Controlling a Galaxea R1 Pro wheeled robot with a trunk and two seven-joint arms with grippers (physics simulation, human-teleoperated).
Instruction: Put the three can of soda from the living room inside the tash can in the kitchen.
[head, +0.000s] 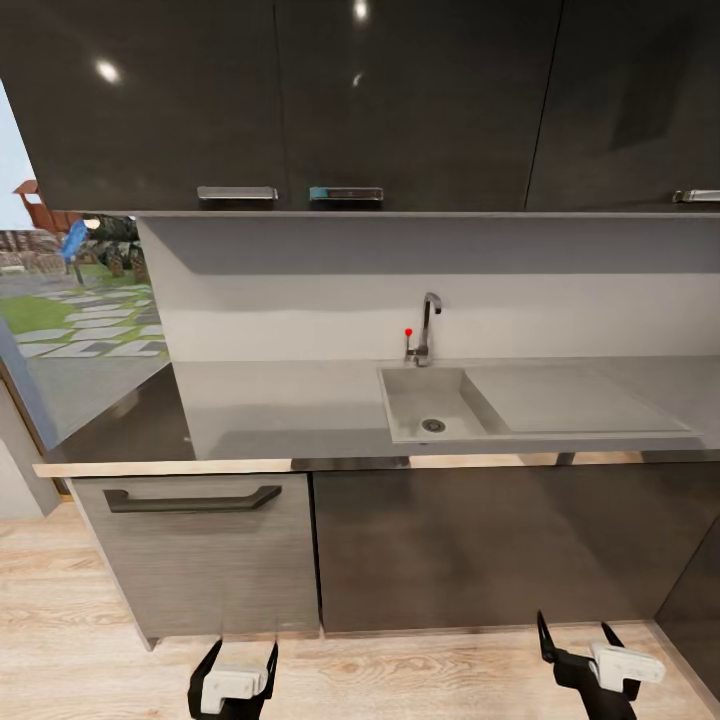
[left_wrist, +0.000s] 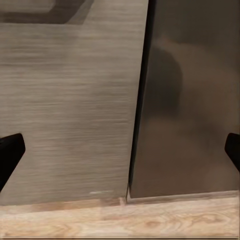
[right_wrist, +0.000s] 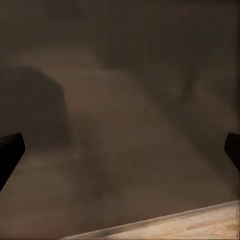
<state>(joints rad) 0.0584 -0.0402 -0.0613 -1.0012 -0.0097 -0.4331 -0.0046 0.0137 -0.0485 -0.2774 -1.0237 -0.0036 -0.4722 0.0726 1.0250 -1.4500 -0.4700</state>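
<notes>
Facing kitchen sink (head: 455, 408) mid-frame, dark cabinets (head: 280, 100) above. Left gripper (head: 235, 668), right gripper (head: 582, 638) at bottom edge, jaws spread, empty. Soda cans likely light, slick, dentable; grasp mid-body.

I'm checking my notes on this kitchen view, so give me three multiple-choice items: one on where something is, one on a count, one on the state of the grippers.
1. Where does the tap stand?
A. behind the sink basin
B. on the floor
C. on an upper cabinet

2. How many bar handles show on the upper cabinets?
A. one
B. three
C. five

3. How are the left gripper and right gripper?
A. both shut on cans
B. one holds a bin
C. both open, empty

Answers: 1 A, the tap rises at the basin's rear edge. 2 B, two near the middle, one at the right edge. 3 C, fingers spread with nothing between.
</notes>
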